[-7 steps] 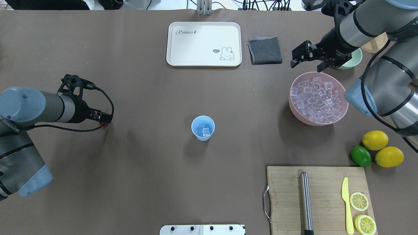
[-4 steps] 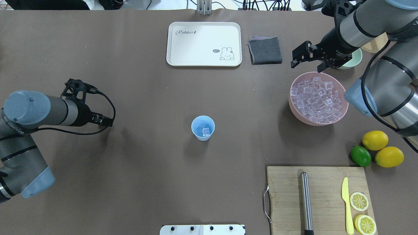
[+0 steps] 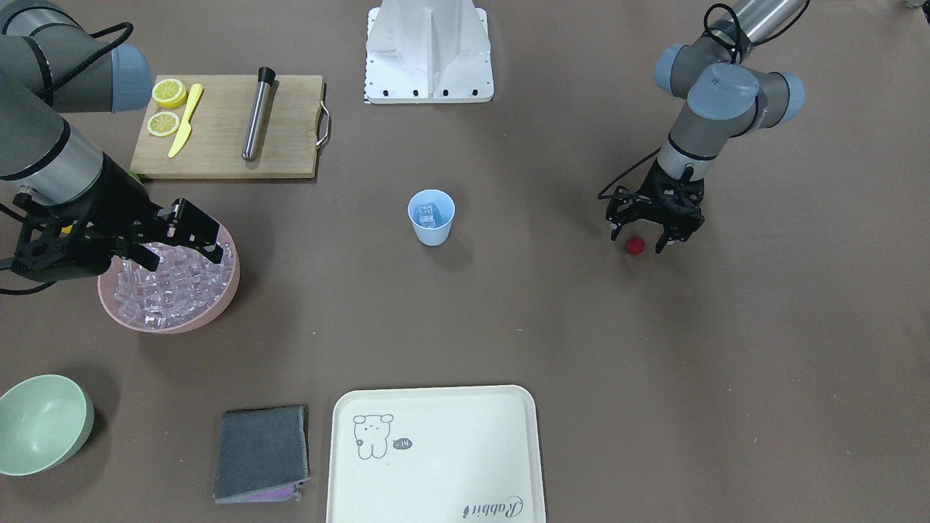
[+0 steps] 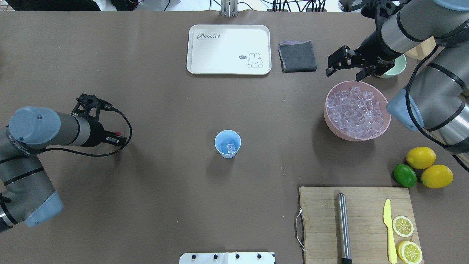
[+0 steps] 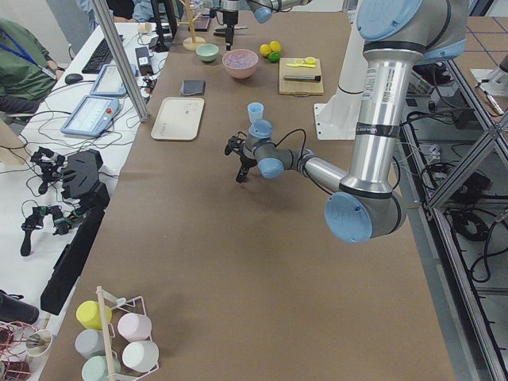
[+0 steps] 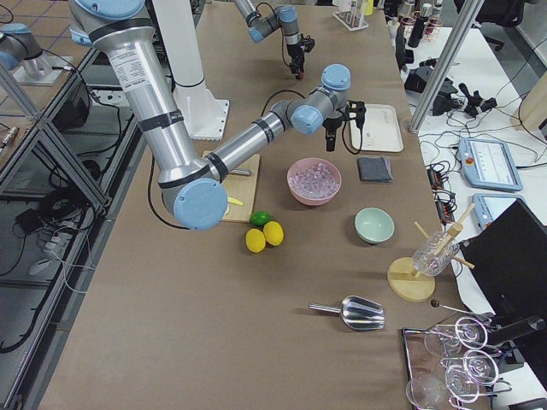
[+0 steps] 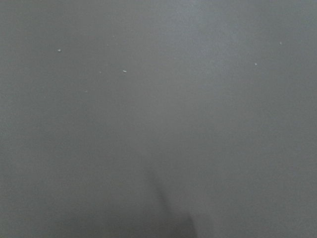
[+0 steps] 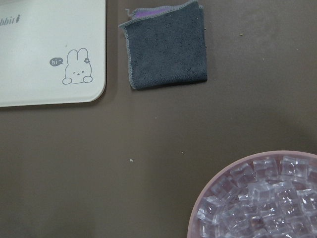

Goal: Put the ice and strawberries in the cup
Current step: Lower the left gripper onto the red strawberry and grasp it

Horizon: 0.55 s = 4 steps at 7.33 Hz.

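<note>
The light blue cup (image 4: 227, 143) stands upright mid-table with one ice cube (image 4: 231, 147) inside; it also shows in the front view (image 3: 431, 216). More ice (image 4: 355, 112) fills the pink bowl (image 4: 331, 119) at the right. The dark red strawberry (image 3: 635, 245) lies on the table at the robot's left, also visible from overhead (image 4: 118, 134). My left gripper (image 3: 643, 236) is open and low, its fingers on either side of the berry. My right gripper (image 4: 343, 73) is open and empty, above the bowl's far edge. The left wrist view shows only bare table.
A cream tray (image 4: 229, 49) and a grey cloth (image 4: 297, 56) lie at the far side. A pale green bowl (image 3: 40, 423) sits behind the right arm. A cutting board (image 4: 355, 223) holds a steel muddler, yellow knife and lemon slices. Two lemons and a lime (image 4: 404, 175) lie nearby.
The left arm has shifted a little to the right and settled lower around the strawberry, which now shows between the fingers. The right arm has not moved.
</note>
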Each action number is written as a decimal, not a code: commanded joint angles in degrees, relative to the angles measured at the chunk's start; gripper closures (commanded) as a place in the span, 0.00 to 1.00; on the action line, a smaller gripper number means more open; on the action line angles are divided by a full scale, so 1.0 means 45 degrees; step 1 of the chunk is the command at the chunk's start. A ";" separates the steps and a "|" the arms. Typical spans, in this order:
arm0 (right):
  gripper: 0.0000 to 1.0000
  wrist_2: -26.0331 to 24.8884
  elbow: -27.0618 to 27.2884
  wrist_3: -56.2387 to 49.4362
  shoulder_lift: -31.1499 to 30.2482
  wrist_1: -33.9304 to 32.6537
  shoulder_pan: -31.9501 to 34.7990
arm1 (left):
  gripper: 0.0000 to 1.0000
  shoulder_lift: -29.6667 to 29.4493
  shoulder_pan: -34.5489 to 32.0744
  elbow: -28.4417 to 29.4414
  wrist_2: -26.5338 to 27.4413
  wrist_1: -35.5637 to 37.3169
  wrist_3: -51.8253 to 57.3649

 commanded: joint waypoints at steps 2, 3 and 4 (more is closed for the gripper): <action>0.00 0.0026 0.0051 0.0008 0.0000 0.0000 0.0000 | 1.00 -0.0003 -0.0012 -0.0099 -0.0035 -0.0007 -0.0004; 0.00 0.0026 0.0071 0.0027 0.0000 0.0000 0.0019 | 1.00 -0.0003 -0.0090 -0.0157 -0.0074 -0.0007 0.0034; 0.00 0.0026 0.0090 0.0066 -0.0020 0.0000 0.0020 | 1.00 -0.0022 -0.0496 -0.0216 -0.0635 0.0032 0.0054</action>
